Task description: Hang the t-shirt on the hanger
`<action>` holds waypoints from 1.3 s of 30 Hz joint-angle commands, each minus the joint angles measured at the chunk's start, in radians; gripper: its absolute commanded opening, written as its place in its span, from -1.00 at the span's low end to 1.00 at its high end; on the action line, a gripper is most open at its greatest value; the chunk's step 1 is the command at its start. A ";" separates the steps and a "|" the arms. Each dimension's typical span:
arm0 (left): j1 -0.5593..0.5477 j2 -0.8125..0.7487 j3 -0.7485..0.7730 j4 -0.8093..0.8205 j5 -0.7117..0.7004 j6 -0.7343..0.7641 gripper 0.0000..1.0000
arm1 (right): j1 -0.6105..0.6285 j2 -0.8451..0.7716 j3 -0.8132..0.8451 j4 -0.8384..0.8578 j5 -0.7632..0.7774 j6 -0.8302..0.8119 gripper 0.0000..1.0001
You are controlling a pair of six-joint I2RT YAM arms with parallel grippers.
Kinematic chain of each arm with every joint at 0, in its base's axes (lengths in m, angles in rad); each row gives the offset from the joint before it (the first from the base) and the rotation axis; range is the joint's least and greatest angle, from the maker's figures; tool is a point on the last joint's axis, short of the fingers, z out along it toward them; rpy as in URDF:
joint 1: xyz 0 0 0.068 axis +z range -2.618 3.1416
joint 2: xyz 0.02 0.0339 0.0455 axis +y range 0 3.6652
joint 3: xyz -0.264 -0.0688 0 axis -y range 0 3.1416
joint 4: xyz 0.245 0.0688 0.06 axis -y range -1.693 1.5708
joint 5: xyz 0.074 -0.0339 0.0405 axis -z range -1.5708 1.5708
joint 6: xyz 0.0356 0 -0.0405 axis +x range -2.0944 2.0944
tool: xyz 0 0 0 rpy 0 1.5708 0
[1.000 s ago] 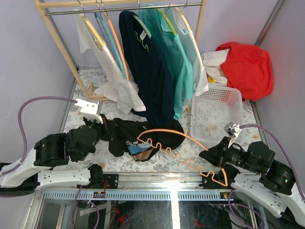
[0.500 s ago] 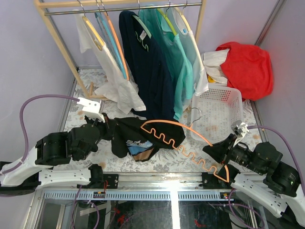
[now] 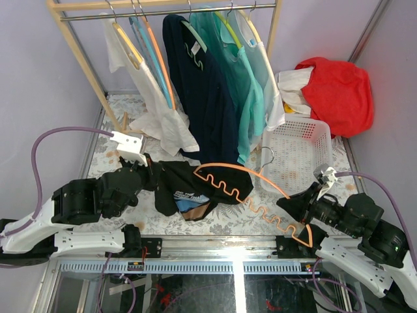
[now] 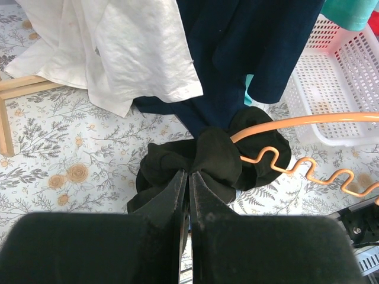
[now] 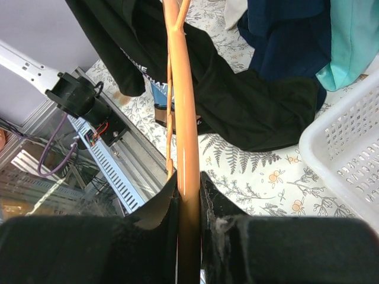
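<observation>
The black t-shirt [image 3: 195,186] with white lettering hangs bunched from my left gripper over the floral table, also in the left wrist view [image 4: 213,157] and the right wrist view [image 5: 249,100]. My left gripper [image 3: 151,175] is shut on a fold of the t-shirt at its left side [image 4: 188,173]. The orange hanger [image 3: 251,189] with wavy bar and silver hook [image 3: 264,156] lies tilted over the shirt, its left end above the black cloth. My right gripper [image 3: 293,210] is shut on the hanger's right arm [image 5: 188,177].
A wooden rack [image 3: 71,39] at the back holds white, navy [image 3: 205,91] and teal shirts on hangers. A white basket [image 3: 296,153] stands at the right, with a red cloth [image 3: 339,88] behind it. The metal front rail [image 3: 215,264] runs along the near edge.
The hanger has been lifted and turned a little, over the shirt. The left gripper has stayed almost in place with the shirt fold. Little moved in the last half second.
</observation>
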 commanded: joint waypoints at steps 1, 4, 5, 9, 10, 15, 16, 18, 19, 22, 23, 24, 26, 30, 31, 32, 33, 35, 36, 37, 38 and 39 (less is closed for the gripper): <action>0.007 0.008 0.041 0.007 -0.007 -0.006 -1.00 | 0.002 0.014 0.001 0.106 -0.051 -0.007 -1.00; 0.007 0.014 0.044 0.009 -0.009 -0.005 -1.00 | 0.002 0.011 -0.031 0.141 -0.088 0.016 -1.00; 0.006 0.016 0.046 0.009 -0.009 -0.005 -1.00 | 0.002 0.011 -0.043 0.153 -0.101 0.024 -1.00; 0.006 0.019 0.055 0.008 -0.007 -0.001 -1.00 | 0.001 0.004 -0.081 0.197 -0.147 0.051 -1.00; 0.007 0.019 0.058 0.008 -0.005 0.001 -1.00 | 0.002 0.000 -0.087 0.206 -0.158 0.056 -1.00; 0.007 0.020 0.081 0.029 0.033 0.036 -1.00 | 0.002 -0.024 -0.119 0.255 -0.168 0.063 -1.00; 0.006 0.024 0.091 0.036 0.044 0.047 -1.00 | 0.001 -0.033 -0.132 0.282 -0.170 0.065 -1.00; 0.006 0.032 0.120 0.047 0.071 0.066 -1.00 | 0.002 -0.057 -0.158 0.346 -0.163 0.077 -1.00; 0.006 0.035 0.136 0.056 0.086 0.077 -1.00 | 0.001 -0.067 -0.172 0.379 -0.159 0.081 -1.00; 0.006 0.045 0.182 0.089 0.136 0.117 -1.00 | 0.001 -0.095 -0.217 0.469 -0.147 0.096 -1.00; 0.006 0.051 0.204 0.096 0.149 0.127 -1.00 | 0.002 -0.103 -0.230 0.506 -0.151 0.104 -1.00; 0.007 0.059 0.220 0.102 0.161 0.138 -1.00 | 0.002 -0.110 -0.241 0.532 -0.152 0.110 -1.00; 0.008 0.080 0.259 0.109 0.182 0.160 -1.00 | 0.002 -0.133 -0.259 0.589 -0.158 0.120 -1.00; 0.006 0.139 0.352 0.110 0.219 0.203 -1.00 | 0.002 -0.197 -0.282 0.662 -0.157 0.126 -1.00; 0.006 0.150 0.375 0.110 0.224 0.213 -1.00 | 0.002 -0.208 -0.284 0.674 -0.156 0.124 -1.00; 0.007 0.161 0.395 0.108 0.228 0.221 -1.00 | 0.001 -0.221 -0.285 0.685 -0.154 0.122 -1.00; 0.006 0.172 0.417 0.105 0.228 0.228 -1.00 | 0.002 -0.226 -0.278 0.686 -0.157 0.116 -1.00; 0.007 0.186 0.449 0.097 0.221 0.238 -1.00 | 0.002 -0.226 -0.254 0.692 -0.165 0.099 -1.00; 0.006 0.191 0.460 0.095 0.217 0.242 -1.00 | 0.002 -0.225 -0.242 0.700 -0.174 0.094 -1.00; 0.007 0.195 0.474 0.092 0.213 0.246 -1.00 | 0.002 -0.223 -0.231 0.708 -0.179 0.086 -1.00; 0.006 0.197 0.486 0.088 0.208 0.249 -1.00 | 0.001 -0.223 -0.220 0.711 -0.177 0.077 -1.00; 0.005 0.202 0.496 0.080 0.200 0.253 -1.00 | 0.002 -0.223 -0.214 0.719 -0.177 0.068 -1.00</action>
